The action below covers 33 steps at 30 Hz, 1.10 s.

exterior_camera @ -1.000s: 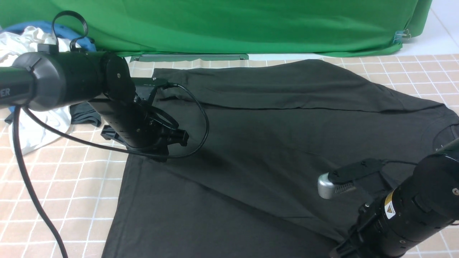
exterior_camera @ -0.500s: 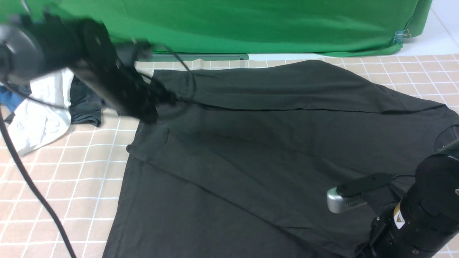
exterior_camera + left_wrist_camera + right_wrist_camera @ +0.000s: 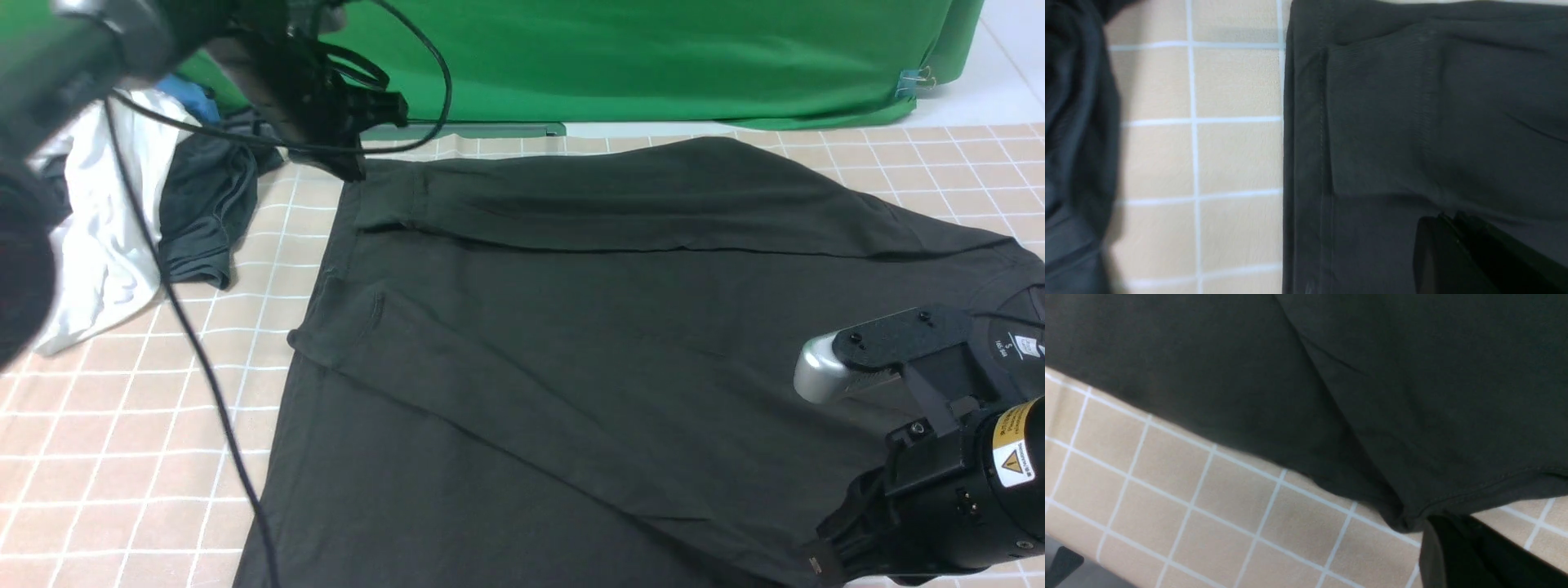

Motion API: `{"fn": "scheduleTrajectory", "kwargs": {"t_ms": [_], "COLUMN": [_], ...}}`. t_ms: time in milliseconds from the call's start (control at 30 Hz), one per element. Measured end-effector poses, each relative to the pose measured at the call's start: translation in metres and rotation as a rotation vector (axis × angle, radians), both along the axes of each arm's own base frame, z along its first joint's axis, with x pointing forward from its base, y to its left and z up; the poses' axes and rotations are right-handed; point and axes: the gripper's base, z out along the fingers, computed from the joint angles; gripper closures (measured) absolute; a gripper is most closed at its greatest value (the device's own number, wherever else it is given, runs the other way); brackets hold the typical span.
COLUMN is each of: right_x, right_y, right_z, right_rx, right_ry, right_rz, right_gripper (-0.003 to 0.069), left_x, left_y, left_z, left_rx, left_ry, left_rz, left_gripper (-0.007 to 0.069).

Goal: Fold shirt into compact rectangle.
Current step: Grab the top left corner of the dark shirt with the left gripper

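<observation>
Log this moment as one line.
left gripper shut at shirt far-left corner | right gripper shut on shirt edge | shirt spread, partly folded

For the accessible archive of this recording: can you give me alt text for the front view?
A black shirt lies spread across a tan checked table in front of a green backdrop. The left tool hangs shut over its far left corner; the right tool pinches its near right edge. A pile of other clothes sits at the left.

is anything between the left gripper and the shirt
Nothing visible. The left gripper hangs just over the far left corner of the shirt. The dark garment and the white garment lie further left, apart from it.
</observation>
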Motion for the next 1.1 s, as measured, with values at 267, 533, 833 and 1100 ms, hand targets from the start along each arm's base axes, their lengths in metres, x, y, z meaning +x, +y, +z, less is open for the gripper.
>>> {"fn": "scheduleTrajectory", "kwargs": {"t_ms": [267,533,833,1100], "right_x": [0.000,0.002,0.002,0.002], "right_y": [0.000,0.001,0.001,0.001], "right_z": [0.000,0.001,0.001,0.001], "right_rx": [0.002,0.013,0.016,0.016], "right_ry": [-0.005,-0.025,-0.030,-0.030], "right_rz": [0.001,-0.002,-0.003,-0.003], "right_gripper": [0.0622,0.0622,0.0622,0.0622], "left_x": [0.017,0.023,0.027,0.026], "left_y": [0.002,0.001,-0.006,-0.007], "left_z": [-0.047,-0.057,-0.064,-0.063], "left_rx": [0.049,0.036,-0.031,-0.018], "left_ry": [0.076,0.045,0.025,0.020], "left_rz": [0.034,0.052,0.031,-0.032], "left_gripper": [0.0323,0.0115,0.0253,0.0592]}}
